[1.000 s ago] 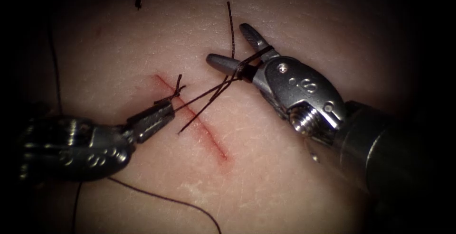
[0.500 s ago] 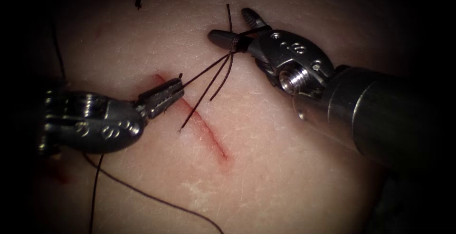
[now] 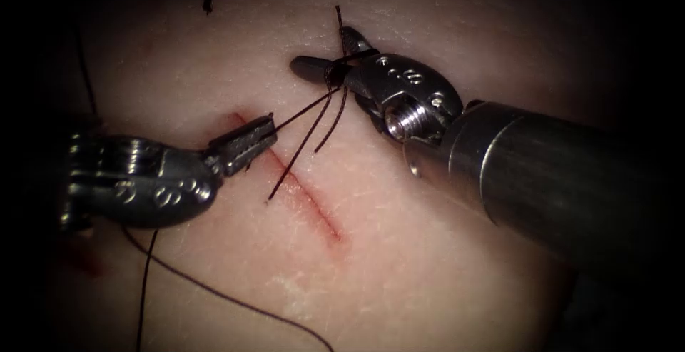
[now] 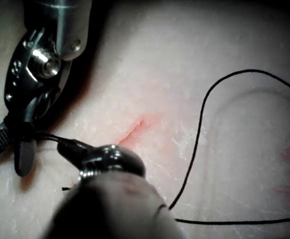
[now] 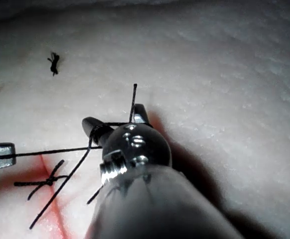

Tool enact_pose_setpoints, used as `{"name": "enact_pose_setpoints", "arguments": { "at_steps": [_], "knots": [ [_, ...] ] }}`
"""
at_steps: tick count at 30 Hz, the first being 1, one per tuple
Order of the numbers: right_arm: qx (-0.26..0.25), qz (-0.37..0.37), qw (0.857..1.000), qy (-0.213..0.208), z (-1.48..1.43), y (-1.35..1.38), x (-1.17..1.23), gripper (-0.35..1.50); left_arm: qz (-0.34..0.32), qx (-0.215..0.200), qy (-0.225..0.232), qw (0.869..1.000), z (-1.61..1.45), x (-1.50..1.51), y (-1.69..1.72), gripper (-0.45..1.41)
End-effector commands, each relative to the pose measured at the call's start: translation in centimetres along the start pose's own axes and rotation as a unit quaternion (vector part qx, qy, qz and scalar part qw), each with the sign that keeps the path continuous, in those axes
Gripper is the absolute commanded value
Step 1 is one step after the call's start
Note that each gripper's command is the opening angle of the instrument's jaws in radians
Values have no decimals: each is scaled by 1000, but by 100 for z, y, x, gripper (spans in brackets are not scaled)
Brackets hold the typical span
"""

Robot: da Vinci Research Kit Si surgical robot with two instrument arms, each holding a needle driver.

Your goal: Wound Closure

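Our right tool (image 3: 325, 58) is drifting toward nine o'clock, fingers spread with thread (image 3: 307, 113) wound around them; left tool (image 3: 250, 140) is clenching the thread over the cut (image 3: 314, 209). The loops could be slipping off.

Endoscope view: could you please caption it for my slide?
Left claw shut on thread at the cut; right claw open, thread wrapped around it.

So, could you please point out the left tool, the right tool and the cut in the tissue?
left tool (image 3: 258, 133), endoscope view: shut jaw tips holding thread.
right tool (image 3: 330, 57), endoscope view: between its open jaw tips.
cut (image 3: 314, 213), endoscope view: middle of the red line.
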Motion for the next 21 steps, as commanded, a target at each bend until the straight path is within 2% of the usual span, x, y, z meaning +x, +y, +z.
{"name": "enact_pose_setpoints", "arguments": {
  "at_steps": [1,3,4,5,6,14,21],
  "knots": [
    [1,1,1000,0,10,-4,-2,81,0,-1,0,1000,6,-1,10,-45],
    [0,1,1000,0,10,-5,-2,67,0,-2,-1,1000,6,0,11,-45],
    [-1,1,1000,1,10,-6,-2,31,0,-2,-1,1000,6,-1,11,-45],
    [0,2,1000,6,9,-7,-3,-16,1,-2,-1,1000,6,-1,11,-45],
    [0,2,1000,13,7,-8,-4,-35,1,-3,0,1000,5,-1,11,-45],
    [-15,4,999,46,-9,-30,0,-35,-5,-8,-15,1000,2,-19,4,-45],
    [-13,-60,995,77,-35,-76,-24,-35,-21,-14,-41,999,3,-52,-14,-45]
  ]
}}
